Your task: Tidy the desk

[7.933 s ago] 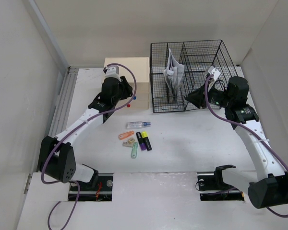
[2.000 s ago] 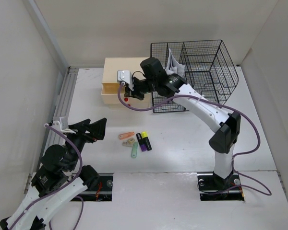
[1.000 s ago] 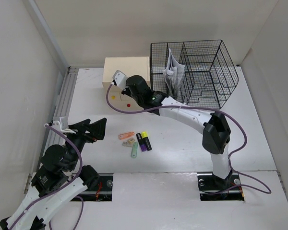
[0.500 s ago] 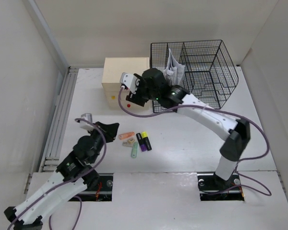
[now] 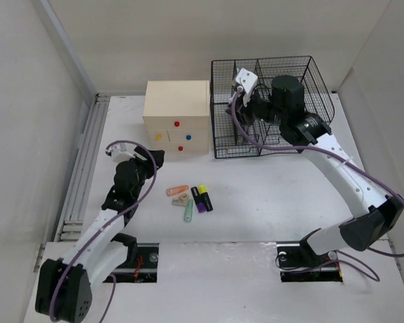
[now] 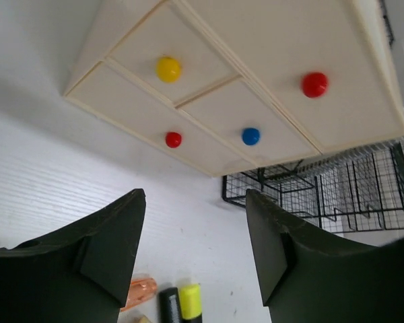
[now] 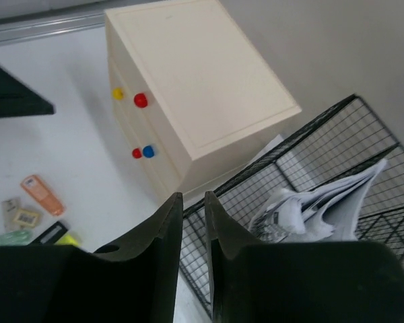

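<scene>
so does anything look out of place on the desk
Yes: a loose cluster of small items lies in the middle of the desk, including an orange piece, a yellow-capped marker and a pale green tube, lying at different angles. The drawer box looks shut, and papers sit in the wire rack.

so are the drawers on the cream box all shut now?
Shut. All four fronts of the drawer box sit flush with no gap in the left wrist view; the top view shows nothing protruding.

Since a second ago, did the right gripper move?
Yes. The right gripper went from the front of the drawer box across to the right, over the wire rack.
</scene>
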You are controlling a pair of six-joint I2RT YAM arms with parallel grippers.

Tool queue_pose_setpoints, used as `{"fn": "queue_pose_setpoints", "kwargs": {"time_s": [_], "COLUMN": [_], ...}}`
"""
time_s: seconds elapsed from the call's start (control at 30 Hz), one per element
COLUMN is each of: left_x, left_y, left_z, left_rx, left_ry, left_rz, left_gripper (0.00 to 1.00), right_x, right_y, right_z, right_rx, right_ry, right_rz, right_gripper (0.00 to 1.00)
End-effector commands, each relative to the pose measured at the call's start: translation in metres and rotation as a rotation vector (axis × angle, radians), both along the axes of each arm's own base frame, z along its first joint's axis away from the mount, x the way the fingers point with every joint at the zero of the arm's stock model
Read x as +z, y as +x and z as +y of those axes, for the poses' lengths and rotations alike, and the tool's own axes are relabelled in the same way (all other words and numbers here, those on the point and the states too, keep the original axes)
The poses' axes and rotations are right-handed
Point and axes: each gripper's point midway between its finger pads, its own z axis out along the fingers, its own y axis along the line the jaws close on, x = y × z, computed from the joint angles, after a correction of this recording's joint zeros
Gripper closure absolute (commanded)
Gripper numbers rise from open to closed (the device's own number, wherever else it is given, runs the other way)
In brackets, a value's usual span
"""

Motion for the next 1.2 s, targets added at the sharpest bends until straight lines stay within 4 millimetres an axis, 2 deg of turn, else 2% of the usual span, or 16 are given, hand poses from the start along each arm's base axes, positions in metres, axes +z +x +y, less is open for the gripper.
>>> {"fn": "queue_pose_setpoints", "kwargs": {"time_s": [0.0, 0.03, 0.1, 0.13, 0.17, 0.2, 0.23, 0.3, 0.4, 0.43, 0.47, 0.57, 0.6, 0.73, 1.03, 1.17], "left_x": [0.027, 0.028, 0.027, 0.019, 0.023, 0.028, 0.022, 0.026, 0.021, 0.027, 0.019, 0.020, 0.009, 0.001, -0.006, -0.016], "left_y": [0.021, 0.029, 0.037, 0.043, 0.048, 0.052, 0.058, 0.066, 0.078, 0.084, 0.090, 0.104, 0.106, 0.113, 0.123, 0.127], "left_z": [-0.010, 0.001, 0.006, 0.011, 0.014, 0.012, 0.015, 0.018, 0.020, 0.020, 0.019, 0.023, 0.022, 0.022, 0.022, 0.023], "left_rx": [-0.103, -0.081, -0.081, -0.068, -0.058, -0.068, -0.063, -0.059, -0.052, -0.052, -0.051, -0.040, -0.038, -0.037, -0.040, -0.029], "left_ry": [-0.066, -0.079, -0.083, -0.082, -0.083, -0.085, -0.086, -0.098, -0.107, -0.107, -0.106, -0.106, -0.104, -0.103, -0.085, -0.082], "left_rz": [-0.080, -0.079, -0.082, -0.064, -0.075, -0.085, -0.067, -0.077, -0.061, -0.070, -0.044, -0.038, -0.009, 0.014, 0.025, 0.039], "left_gripper": [0.42, 0.42, 0.45, 0.45, 0.45, 0.45, 0.47, 0.47, 0.47, 0.47, 0.47, 0.47, 0.47, 0.47, 0.66, 0.82], "right_x": [0.012, 0.011, 0.013, 0.008, 0.011, 0.007, 0.007, 0.003, -0.001, -0.001, 0.001, -0.003, -0.003, -0.001, -0.001, -0.003], "right_y": [-0.024, -0.020, -0.025, -0.025, -0.026, -0.025, -0.024, -0.024, -0.025, -0.026, -0.026, -0.024, -0.026, -0.023, -0.023, -0.025], "right_z": [0.003, -0.001, -0.006, -0.008, -0.009, -0.009, -0.011, -0.013, -0.012, -0.013, -0.013, -0.018, -0.018, -0.026, -0.027, -0.025], "right_rx": [0.121, 0.113, 0.119, 0.126, 0.127, 0.126, 0.128, 0.128, 0.149, 0.148, 0.149, 0.135, 0.144, 0.132, 0.141, 0.159], "right_ry": [0.093, 0.103, 0.118, 0.117, 0.123, 0.122, 0.123, 0.127, 0.136, 0.144, 0.148, 0.160, 0.162, 0.178, 0.189, 0.191], "right_rz": [0.032, 0.037, 0.034, 0.046, 0.032, 0.036, 0.037, 0.054, 0.067, 0.066, 0.058, 0.077, 0.078, 0.086, 0.085, 0.088], "right_gripper": [0.75, 0.75, 0.75, 0.75, 0.75, 0.75, 0.75, 0.75, 0.74, 0.72, 0.71, 0.70, 0.70, 0.68, 0.67, 0.67]}}
